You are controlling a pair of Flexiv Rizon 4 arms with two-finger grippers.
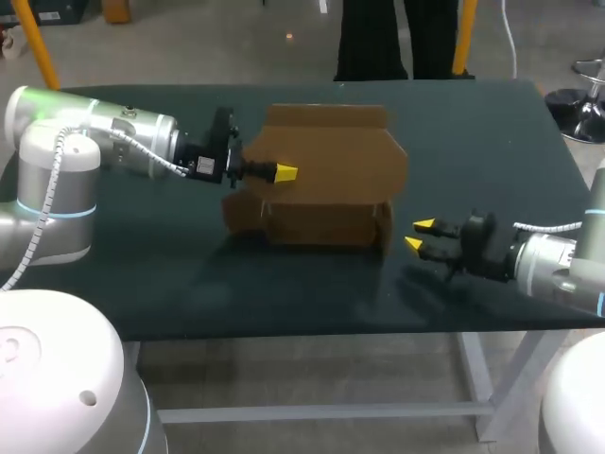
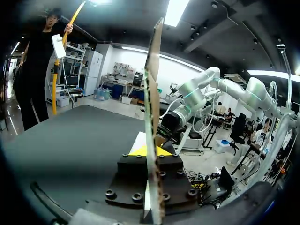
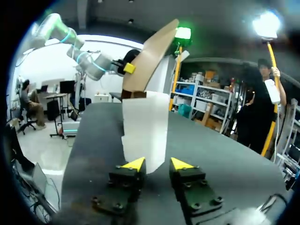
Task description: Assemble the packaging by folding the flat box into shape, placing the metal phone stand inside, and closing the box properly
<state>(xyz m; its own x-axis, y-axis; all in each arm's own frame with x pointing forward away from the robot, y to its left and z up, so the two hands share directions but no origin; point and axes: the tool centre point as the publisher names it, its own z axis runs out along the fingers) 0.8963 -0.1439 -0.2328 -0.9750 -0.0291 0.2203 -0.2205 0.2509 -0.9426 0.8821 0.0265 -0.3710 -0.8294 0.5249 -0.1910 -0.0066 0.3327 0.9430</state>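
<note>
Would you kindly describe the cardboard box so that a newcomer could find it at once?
On the dark table, look near the middle, between the two arms. There stands the brown cardboard box, partly folded, one raised panel gripped by the left claw, the right claw open close by its right end. It is the only brown thing on the table.

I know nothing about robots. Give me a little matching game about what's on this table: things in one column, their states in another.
1 left gripper
2 right gripper
3 cardboard box
4 table

A dark surface under everything
B open, holding nothing
C brown, partly folded
D clamped on a cardboard panel

Pairs: 1-D, 2-B, 3-C, 4-A
</note>
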